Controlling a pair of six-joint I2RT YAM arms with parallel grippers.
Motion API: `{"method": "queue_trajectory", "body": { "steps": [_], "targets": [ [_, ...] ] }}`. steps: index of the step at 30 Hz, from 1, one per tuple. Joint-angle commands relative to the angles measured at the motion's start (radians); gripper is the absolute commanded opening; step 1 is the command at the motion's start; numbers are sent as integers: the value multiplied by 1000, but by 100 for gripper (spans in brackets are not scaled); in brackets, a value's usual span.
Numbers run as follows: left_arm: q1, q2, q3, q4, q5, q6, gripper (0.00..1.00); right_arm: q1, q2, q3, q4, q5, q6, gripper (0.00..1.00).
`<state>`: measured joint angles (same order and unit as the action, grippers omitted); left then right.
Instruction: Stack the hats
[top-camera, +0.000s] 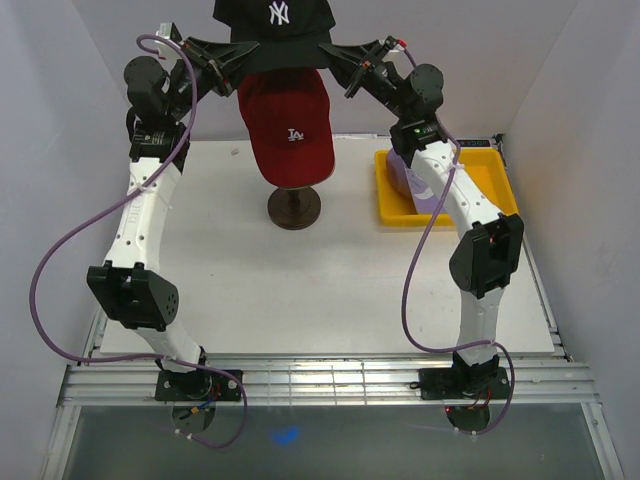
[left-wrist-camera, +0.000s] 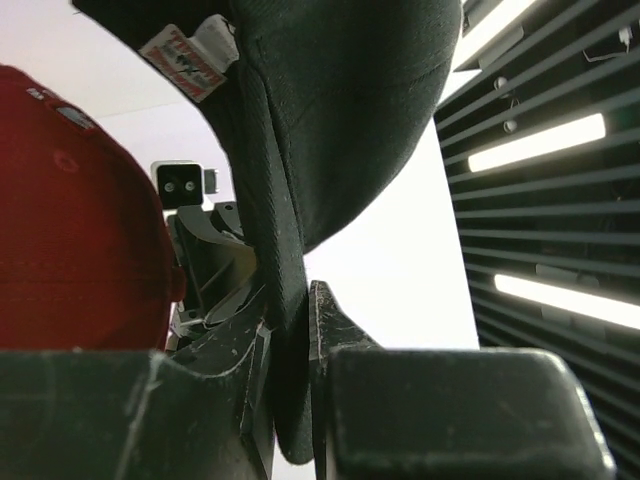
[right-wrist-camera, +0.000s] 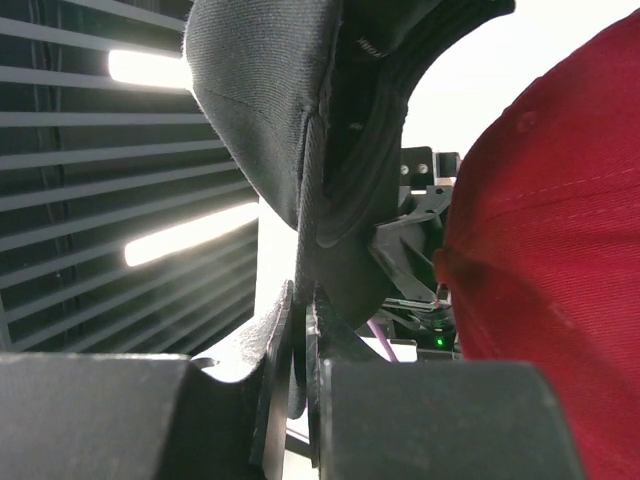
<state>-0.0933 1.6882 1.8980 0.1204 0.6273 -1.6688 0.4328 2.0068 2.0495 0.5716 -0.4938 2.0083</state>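
A black cap with a white logo (top-camera: 273, 18) hangs high at the back, held from both sides. My left gripper (top-camera: 243, 55) is shut on its left rim, and the cap fabric (left-wrist-camera: 330, 110) shows pinched between the jaws. My right gripper (top-camera: 322, 52) is shut on its right rim (right-wrist-camera: 300, 120). Just below it a red cap with a white logo (top-camera: 288, 120) sits on the mannequin head, which it hides; the red cap also shows in the left wrist view (left-wrist-camera: 70, 230) and the right wrist view (right-wrist-camera: 550, 230). A lavender cap (top-camera: 420, 185) lies in the yellow bin.
The dark round stand (top-camera: 294, 206) stands at the back middle of the white table. A yellow bin (top-camera: 495, 180) sits at the back right, partly behind my right arm. White walls close in both sides.
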Motion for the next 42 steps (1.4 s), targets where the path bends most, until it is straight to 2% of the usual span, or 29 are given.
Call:
{"method": "queue_trajectory", "body": {
  "steps": [1,11,29,42],
  "targets": [
    [-14,-16,47,-116,-40,27,0,11,-74,21,-6,12,-54,8],
    [-17,-137,-151,-100,-46,34,0,12,-169,-189,71,-23,-77,8],
    [-17,-255,-339,-81,-9,104,0,3,-221,-298,86,-120,-151,8],
    [-17,-298,-404,-91,32,173,0,-5,-249,-385,116,-163,-181,8]
  ]
}}
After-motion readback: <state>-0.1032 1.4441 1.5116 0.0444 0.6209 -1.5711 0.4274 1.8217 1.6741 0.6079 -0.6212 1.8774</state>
